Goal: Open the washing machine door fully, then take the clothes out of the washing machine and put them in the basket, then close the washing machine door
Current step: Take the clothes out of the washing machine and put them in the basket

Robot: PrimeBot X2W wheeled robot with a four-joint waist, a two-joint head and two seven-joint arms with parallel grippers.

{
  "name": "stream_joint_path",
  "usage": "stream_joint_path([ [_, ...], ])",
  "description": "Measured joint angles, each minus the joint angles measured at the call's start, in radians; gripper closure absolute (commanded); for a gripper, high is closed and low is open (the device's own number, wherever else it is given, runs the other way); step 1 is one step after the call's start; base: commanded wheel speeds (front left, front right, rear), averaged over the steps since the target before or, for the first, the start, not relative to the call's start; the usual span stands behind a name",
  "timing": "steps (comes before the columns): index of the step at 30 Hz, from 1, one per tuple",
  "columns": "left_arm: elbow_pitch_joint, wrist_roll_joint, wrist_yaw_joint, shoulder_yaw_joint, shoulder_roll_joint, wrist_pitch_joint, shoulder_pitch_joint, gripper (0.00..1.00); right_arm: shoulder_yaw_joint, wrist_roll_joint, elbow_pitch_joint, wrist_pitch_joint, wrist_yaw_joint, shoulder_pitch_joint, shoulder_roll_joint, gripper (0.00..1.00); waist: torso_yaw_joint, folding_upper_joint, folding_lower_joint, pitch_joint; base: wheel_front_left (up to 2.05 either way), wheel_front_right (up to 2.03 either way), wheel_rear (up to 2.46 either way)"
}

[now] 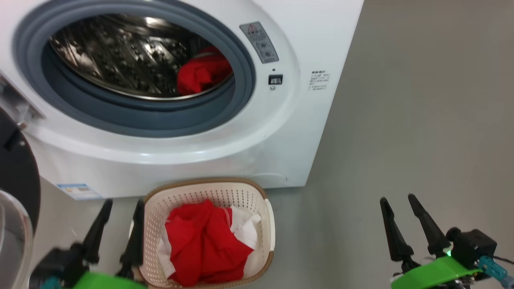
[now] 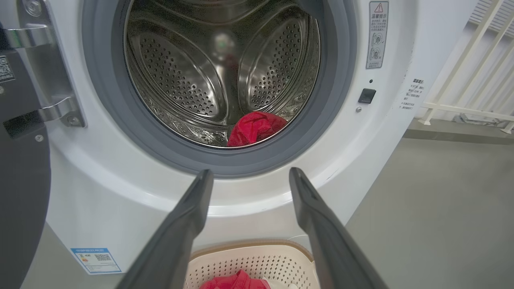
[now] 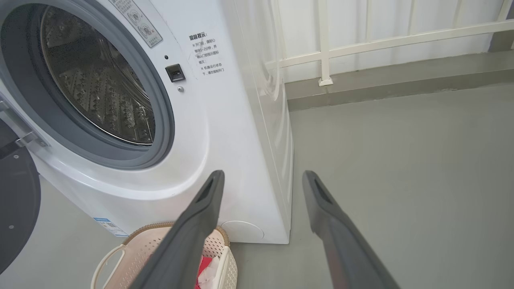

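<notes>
The floor (image 1: 421,120) is plain grey, and a white railing (image 3: 321,48) runs behind the washing machine (image 1: 313,40). The washing machine door (image 1: 16,172) is swung wide open at the machine's left. Right in front of the machine sits the basket (image 1: 209,186), with red and white clothes (image 1: 204,241) piled in it. One red piece (image 1: 202,74) lies inside the machine's drum (image 1: 120,52), toward the right of the hole.

The left gripper (image 1: 124,202) hangs in front of the machine, just beside the basket. Its two fingers are spread apart and hold nothing. The right gripper (image 1: 397,198) is out past the machine's right corner, spread apart and empty too.

What could go wrong? Shutting the door now would leave the red piece inside. On the way in, a finger might snag the grey rubber ring (image 1: 241,92). A weak pinch could drop the cloth on the floor. The left gripper could also bump the light basket away.
</notes>
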Motion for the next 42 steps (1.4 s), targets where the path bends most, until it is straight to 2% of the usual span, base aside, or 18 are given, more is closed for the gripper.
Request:
stream_joint_path([
  [7, 0.114, -0.075, 0.0, -0.122, 0.082, 0.0, -0.254, 0.0, 0.004, -0.021, -0.008, 0.0, 0.0, -0.067, 0.015, 0.0, -0.008, 0.0, 0.0, 0.088, 0.0, 0.0, 0.0],
  [18, 0.347, -0.21, 0.0, -0.315, 0.178, -0.001, -0.651, 0.0, 0.046, -0.009, -0.02, 0.0, 0.0, -0.161, 0.017, 0.0, -0.051, 0.0, 0.0, 0.228, 0.0, 0.0, 0.0],
  [31, 0.582, -0.342, 0.0, -0.529, 0.261, -0.001, -0.971, 0.0, 0.099, 0.043, -0.032, 0.0, 0.0, -0.213, 0.017, 0.0, -0.12, 0.0, 0.0, 0.352, 0.0, 0.0, 0.0],
  [42, 0.689, -0.463, 0.0, -0.677, 0.314, -0.001, -1.136, 0.0, 0.13, 0.073, -0.044, 0.0, 0.0, -0.239, 0.017, 0.0, -0.167, 0.0001, 0.0, 0.432, 0.0, 0.0, 0.0],
])
